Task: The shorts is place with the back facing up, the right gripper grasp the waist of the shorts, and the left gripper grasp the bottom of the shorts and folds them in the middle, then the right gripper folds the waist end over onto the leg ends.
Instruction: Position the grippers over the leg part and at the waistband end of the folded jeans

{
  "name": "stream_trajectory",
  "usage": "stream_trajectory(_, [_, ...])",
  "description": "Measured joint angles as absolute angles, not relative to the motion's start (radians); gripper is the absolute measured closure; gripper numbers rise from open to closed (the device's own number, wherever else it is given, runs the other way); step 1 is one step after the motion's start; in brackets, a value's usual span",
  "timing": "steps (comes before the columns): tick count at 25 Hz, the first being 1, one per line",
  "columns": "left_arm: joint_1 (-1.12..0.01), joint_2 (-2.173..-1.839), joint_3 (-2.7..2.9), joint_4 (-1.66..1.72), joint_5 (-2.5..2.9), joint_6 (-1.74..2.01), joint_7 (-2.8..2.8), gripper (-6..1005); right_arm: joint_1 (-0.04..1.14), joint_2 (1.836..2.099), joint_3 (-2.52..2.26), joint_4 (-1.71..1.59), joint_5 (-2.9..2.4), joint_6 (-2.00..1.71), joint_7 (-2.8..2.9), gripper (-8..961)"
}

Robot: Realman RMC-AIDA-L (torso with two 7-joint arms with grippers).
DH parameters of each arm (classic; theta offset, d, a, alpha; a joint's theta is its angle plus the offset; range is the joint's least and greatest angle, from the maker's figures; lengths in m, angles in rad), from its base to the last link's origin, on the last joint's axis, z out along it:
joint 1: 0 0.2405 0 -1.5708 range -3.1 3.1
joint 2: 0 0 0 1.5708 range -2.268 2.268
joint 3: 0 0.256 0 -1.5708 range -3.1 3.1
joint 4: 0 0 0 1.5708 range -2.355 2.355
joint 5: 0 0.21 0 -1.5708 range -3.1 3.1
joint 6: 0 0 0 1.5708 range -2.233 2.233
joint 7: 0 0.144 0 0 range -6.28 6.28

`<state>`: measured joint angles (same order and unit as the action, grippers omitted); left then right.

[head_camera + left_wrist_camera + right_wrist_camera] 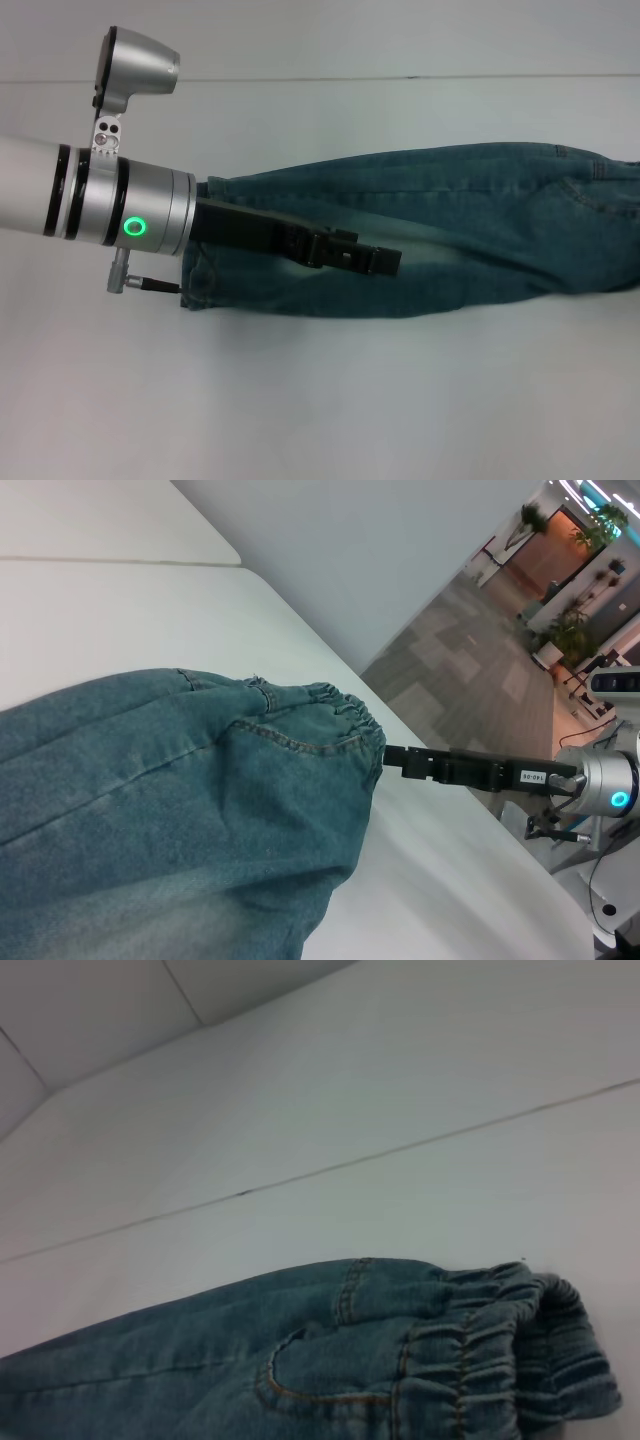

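Note:
The shorts [450, 230] lie folded lengthwise into a long blue-green denim strip, running from the leg hems [195, 285] on the left past the right edge of the head view. My left gripper [388, 262] reaches in from the left, low over the middle of the strip, with no cloth seen in it. The left wrist view shows the ruffled waist [350, 720] and a back pocket seam. There my right gripper [388, 759] meets the band's end, still open. The waist [500, 1350] fills the right wrist view's lower part. The right gripper is outside the head view.
The shorts rest on a white table [320, 400] with a thin seam line [400, 78] across its far part. Beyond the table's far-right edge, the left wrist view shows an open floor [470, 630] and the right arm's silver wrist [605, 785].

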<state>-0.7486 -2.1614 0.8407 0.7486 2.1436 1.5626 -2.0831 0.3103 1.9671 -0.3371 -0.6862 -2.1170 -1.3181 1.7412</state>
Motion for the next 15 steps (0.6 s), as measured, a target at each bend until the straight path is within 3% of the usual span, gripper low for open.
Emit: stream_trajectory(15, [-0.751, -2.161, 0.841, 0.749, 2.143, 1.549, -2.083, 91, 0.33, 1.966, -0.373, -0.679, -2.117, -1.302, 1.742, 54])
